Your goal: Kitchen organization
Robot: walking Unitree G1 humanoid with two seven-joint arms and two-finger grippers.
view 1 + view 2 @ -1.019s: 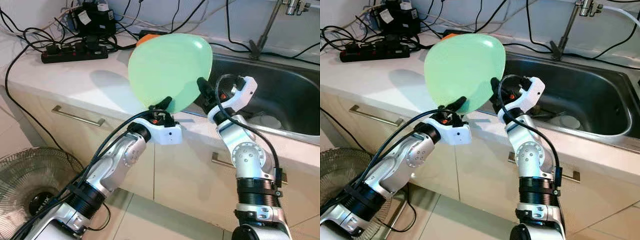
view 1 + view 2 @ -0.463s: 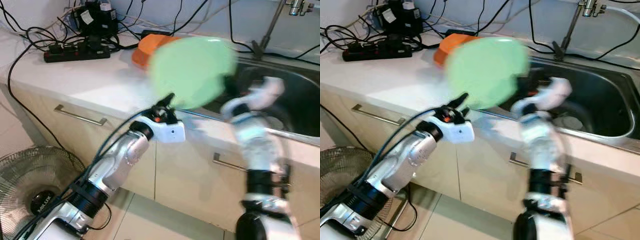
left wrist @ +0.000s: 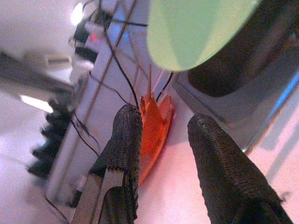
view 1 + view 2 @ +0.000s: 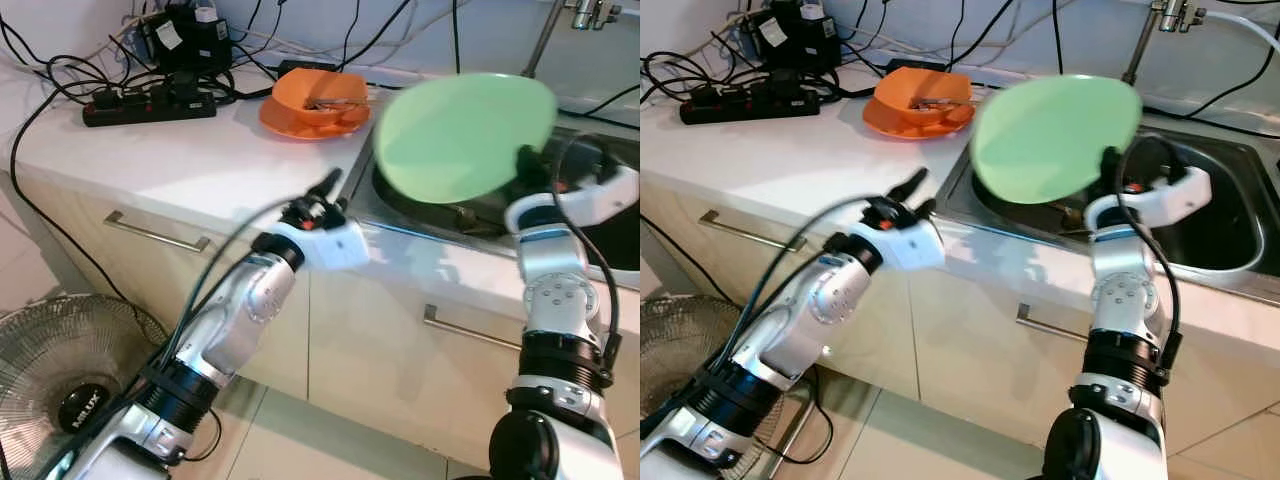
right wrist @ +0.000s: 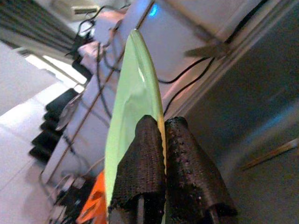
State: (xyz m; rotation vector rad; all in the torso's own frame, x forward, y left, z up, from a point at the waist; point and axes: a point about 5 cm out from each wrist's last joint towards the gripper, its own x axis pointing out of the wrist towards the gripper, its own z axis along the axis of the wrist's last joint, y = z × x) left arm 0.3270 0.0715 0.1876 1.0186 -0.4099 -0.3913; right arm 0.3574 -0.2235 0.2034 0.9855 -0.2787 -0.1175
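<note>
Right fingers [image 5: 161, 158] are pinching the green plate [image 4: 462, 135] over the sink [image 4: 1200, 215]; left fingers [image 3: 161, 154] are hovering wide apart above the table [image 4: 180, 155]

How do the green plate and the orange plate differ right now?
The green plate is held up over the sink, pinched at its rim by the right gripper; the orange plate lies flat on the counter. The green one is bare; the orange one carries an orange bowl. The green one is a rounded triangle.
</note>
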